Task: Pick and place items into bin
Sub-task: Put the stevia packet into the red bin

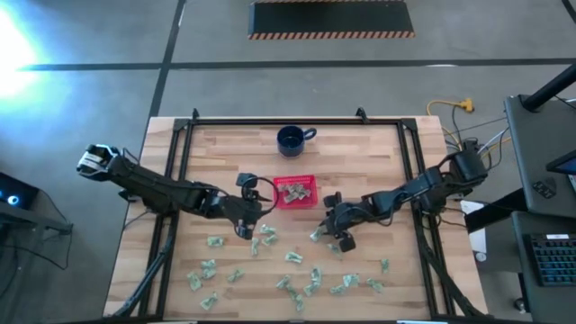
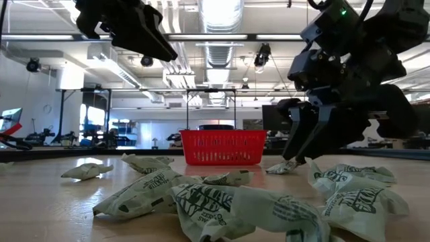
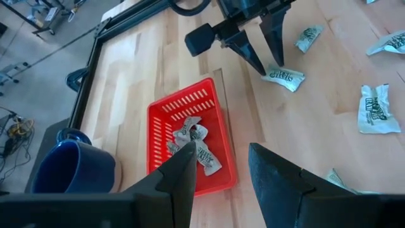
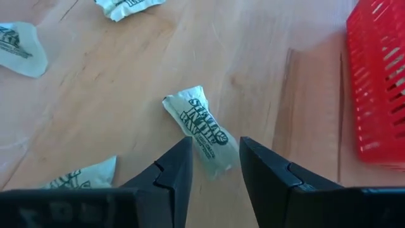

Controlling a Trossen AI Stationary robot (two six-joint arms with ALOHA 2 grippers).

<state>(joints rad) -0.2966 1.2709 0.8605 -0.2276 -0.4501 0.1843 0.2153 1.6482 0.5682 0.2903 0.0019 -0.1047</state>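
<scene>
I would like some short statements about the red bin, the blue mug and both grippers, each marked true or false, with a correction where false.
1. The red bin already holds some packets. True.
2. The blue mug lies tipped over inside the bin. False: it stands upright on the table, beside the bin.
3. The right gripper is down over one packet on the table. True.
4. The left gripper is clamped on a packet. False: its fingers are apart and empty, above the bin.
5. No packets remain on the table. False: many lie scattered there.
</scene>
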